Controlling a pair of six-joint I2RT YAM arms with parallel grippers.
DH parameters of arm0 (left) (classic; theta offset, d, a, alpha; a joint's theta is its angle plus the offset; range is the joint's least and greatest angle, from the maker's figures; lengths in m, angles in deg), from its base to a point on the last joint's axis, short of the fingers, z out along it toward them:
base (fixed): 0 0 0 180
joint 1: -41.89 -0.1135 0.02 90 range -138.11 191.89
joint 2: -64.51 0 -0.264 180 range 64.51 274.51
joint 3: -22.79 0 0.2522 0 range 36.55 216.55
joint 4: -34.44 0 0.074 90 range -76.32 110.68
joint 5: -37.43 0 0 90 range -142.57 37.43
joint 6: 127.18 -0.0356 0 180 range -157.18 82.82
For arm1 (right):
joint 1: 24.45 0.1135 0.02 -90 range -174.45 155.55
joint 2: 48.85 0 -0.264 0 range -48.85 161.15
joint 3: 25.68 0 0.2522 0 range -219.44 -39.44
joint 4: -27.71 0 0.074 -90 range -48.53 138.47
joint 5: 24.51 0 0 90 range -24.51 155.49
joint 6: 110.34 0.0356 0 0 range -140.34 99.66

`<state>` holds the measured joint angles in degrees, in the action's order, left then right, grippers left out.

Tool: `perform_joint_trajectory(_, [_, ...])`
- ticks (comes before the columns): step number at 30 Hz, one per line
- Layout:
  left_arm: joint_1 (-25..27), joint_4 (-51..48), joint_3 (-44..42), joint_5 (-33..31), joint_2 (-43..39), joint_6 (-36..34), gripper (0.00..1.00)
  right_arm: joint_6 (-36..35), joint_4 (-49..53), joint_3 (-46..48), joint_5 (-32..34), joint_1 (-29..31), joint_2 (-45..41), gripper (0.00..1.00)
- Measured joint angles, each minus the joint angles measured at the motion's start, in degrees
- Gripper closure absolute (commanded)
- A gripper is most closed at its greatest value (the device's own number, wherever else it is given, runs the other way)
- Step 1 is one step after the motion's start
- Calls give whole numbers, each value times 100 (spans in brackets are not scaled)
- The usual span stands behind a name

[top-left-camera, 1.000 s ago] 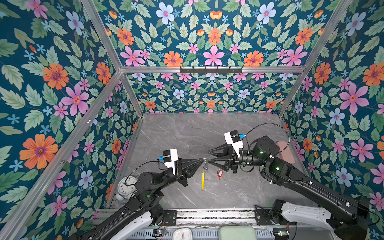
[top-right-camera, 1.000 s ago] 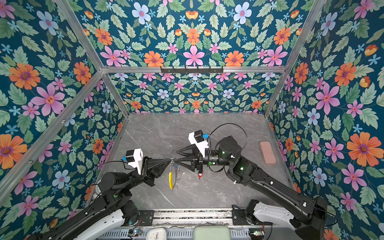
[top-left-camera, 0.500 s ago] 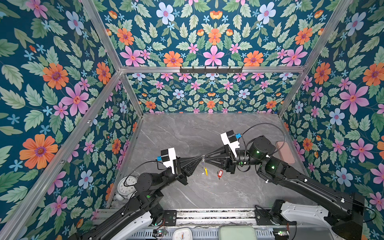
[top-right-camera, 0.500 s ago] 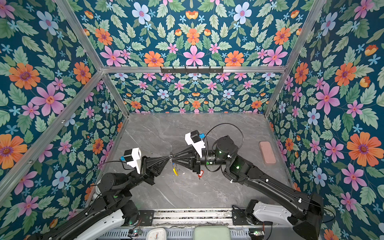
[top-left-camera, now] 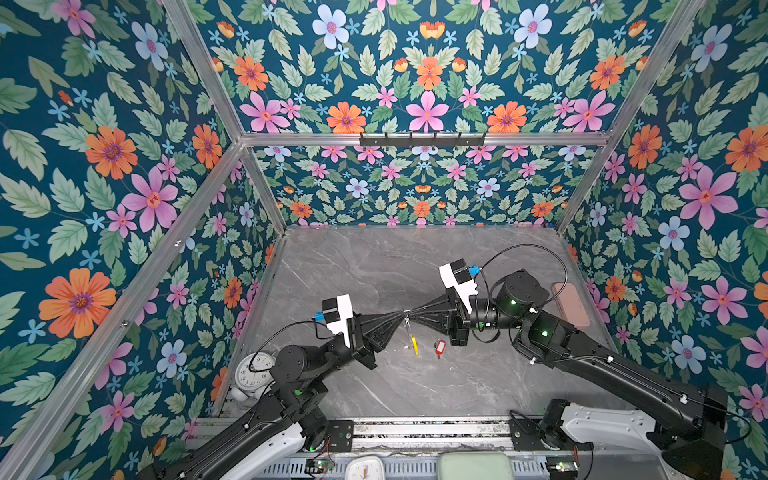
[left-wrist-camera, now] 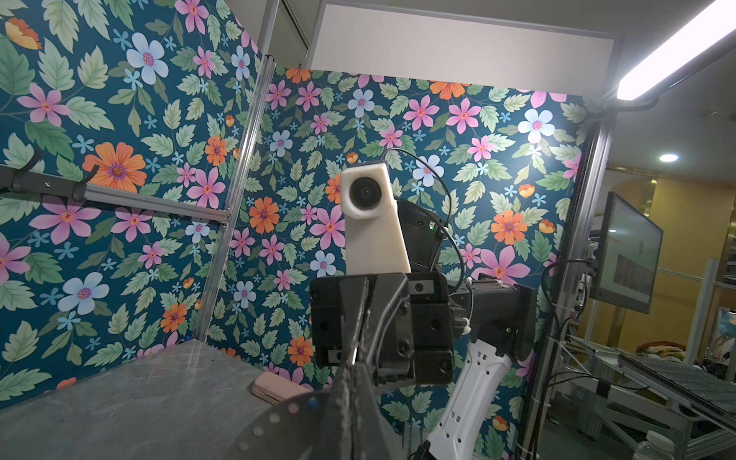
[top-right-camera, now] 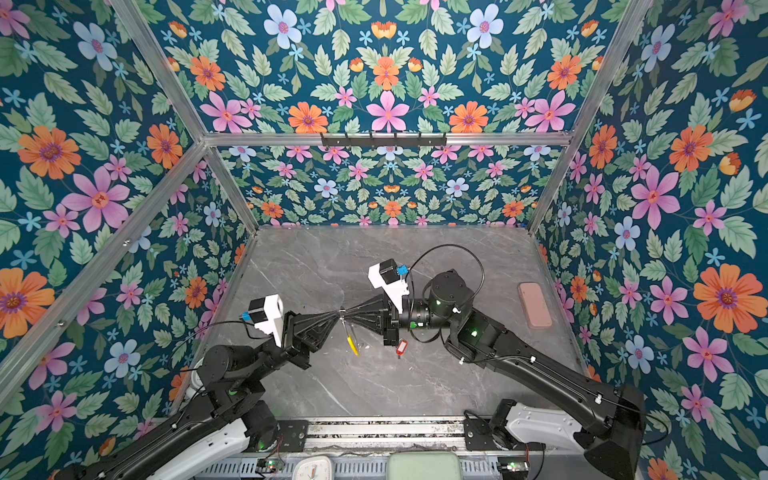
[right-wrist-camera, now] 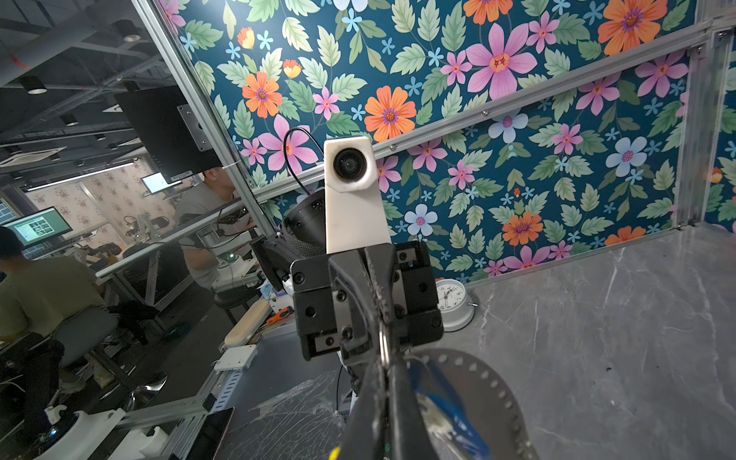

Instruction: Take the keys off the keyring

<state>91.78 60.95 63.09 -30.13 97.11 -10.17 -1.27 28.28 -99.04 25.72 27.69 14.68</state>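
Over the marble counter (top-left-camera: 374, 266) the right gripper (top-left-camera: 411, 311) has just clenched its fingers, meeting the clamped left gripper (top-left-camera: 400, 315) tip to tip; the keyring (top-left-camera: 413, 340) dangles mid-scene between them, seemingly pinched by both, so prying can begin; the red-tagged key (top-left-camera: 439, 347) lies free

Only tiny, unreadable dial numerals on the clock (top-left-camera: 253, 370).

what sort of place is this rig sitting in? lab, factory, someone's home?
Probably a robotics lab: robot arms work inside a metal-framed booth with flowered walls, and the right wrist view shows people at monitors just outside it.
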Motion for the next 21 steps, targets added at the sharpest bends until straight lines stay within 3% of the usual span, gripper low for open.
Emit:
perform_joint_trajectory(2, [0, -240, 55, -61, -96, 50, 59, -142, 474, -181, -13, 2, -76, 100])
perform_joint_trajectory(6, [-4, -1019, 363, -83, -247, 92, 57, -557, 1633, -728, -9, -68, -133, 100])
perform_joint_trajectory(14, [-7, -3012, 1563, 654, 435, -50, 61, -1604, 4295, -1725, 240, -284, 57, 100])
perform_joint_trajectory(21, [-24, -4306, 2315, 1078, 946, -291, 64, -2177, 5407, -2140, 308, -286, 350, 100])
